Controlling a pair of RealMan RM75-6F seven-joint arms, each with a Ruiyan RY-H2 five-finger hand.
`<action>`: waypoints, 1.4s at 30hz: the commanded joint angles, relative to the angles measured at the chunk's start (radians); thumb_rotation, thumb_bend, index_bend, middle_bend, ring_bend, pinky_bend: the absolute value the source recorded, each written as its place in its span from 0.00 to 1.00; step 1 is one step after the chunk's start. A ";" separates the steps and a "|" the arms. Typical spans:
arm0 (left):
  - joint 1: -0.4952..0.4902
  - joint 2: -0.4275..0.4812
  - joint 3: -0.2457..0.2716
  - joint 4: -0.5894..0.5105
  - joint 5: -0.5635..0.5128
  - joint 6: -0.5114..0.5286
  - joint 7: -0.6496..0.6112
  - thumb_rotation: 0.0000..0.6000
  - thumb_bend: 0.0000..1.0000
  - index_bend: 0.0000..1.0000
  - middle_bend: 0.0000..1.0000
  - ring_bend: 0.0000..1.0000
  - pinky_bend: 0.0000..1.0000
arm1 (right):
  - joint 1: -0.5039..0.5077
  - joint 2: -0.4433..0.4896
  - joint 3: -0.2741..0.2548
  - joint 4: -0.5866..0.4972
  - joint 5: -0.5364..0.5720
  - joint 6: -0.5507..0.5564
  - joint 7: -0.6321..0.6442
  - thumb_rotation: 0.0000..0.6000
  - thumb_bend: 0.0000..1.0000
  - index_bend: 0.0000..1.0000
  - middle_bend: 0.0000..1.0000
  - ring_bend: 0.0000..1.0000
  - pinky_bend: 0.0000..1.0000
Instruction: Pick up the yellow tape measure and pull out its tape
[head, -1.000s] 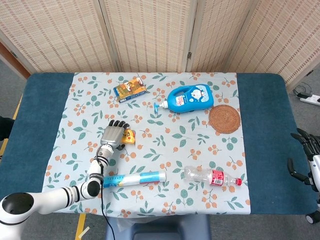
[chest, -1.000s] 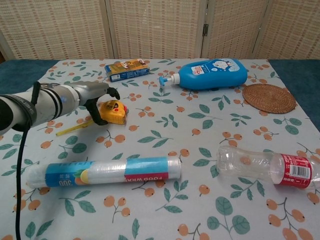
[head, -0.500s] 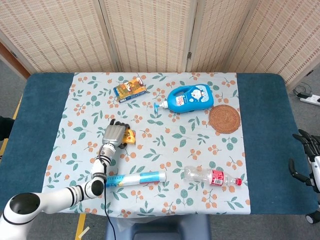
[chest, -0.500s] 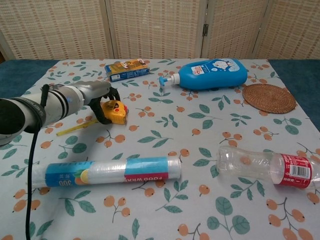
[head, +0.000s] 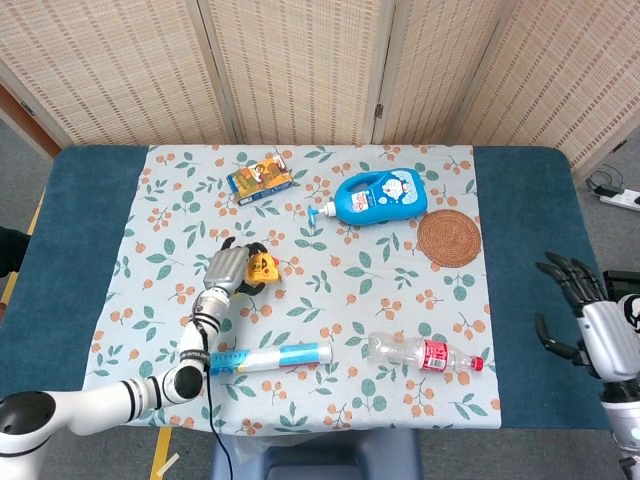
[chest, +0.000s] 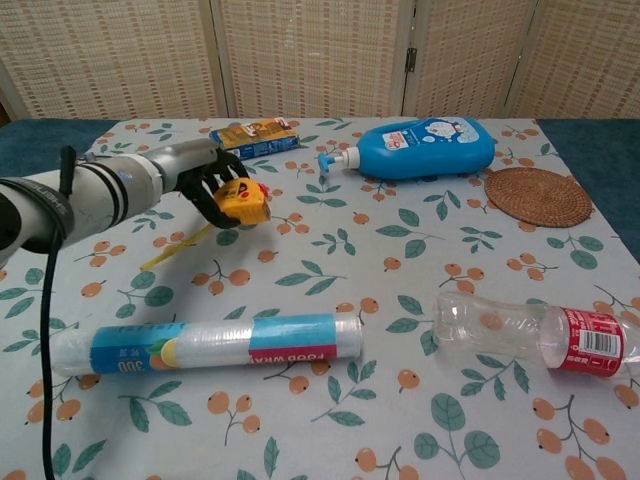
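Note:
My left hand (chest: 205, 180) grips the yellow tape measure (chest: 243, 202) and holds it lifted a little above the floral tablecloth (chest: 330, 270). In the head view the same hand (head: 228, 267) wraps the yellow case (head: 262, 267). A strip of yellow tape (chest: 178, 247) hangs out of the case down to the cloth. My right hand (head: 590, 320) hovers over the blue table edge at the far right, fingers spread, holding nothing.
A roll of food wrap (chest: 215, 343) lies near the front left. A clear plastic bottle (chest: 530, 332) lies at the front right. Further back are a blue pump bottle (chest: 425, 147), a woven coaster (chest: 538, 196) and a small snack box (chest: 254, 138).
My left hand has closed on the tape measure and lifted it up and slightly right. My right hand has risen further into the head view.

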 joint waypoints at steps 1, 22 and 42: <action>0.041 0.074 -0.057 -0.167 -0.008 0.049 -0.073 1.00 0.37 0.52 0.47 0.34 0.03 | 0.064 -0.033 0.016 -0.082 -0.031 -0.058 -0.073 1.00 0.56 0.16 0.12 0.11 0.04; 0.006 0.091 -0.118 -0.523 -0.002 0.223 -0.095 1.00 0.38 0.52 0.47 0.34 0.05 | 0.361 -0.427 0.161 -0.234 0.260 -0.326 -0.659 1.00 0.56 0.01 0.00 0.03 0.01; -0.040 0.030 -0.118 -0.460 -0.044 0.304 -0.068 1.00 0.38 0.51 0.47 0.34 0.06 | 0.469 -0.523 0.212 -0.217 0.463 -0.311 -0.887 1.00 0.42 0.00 0.00 0.00 0.00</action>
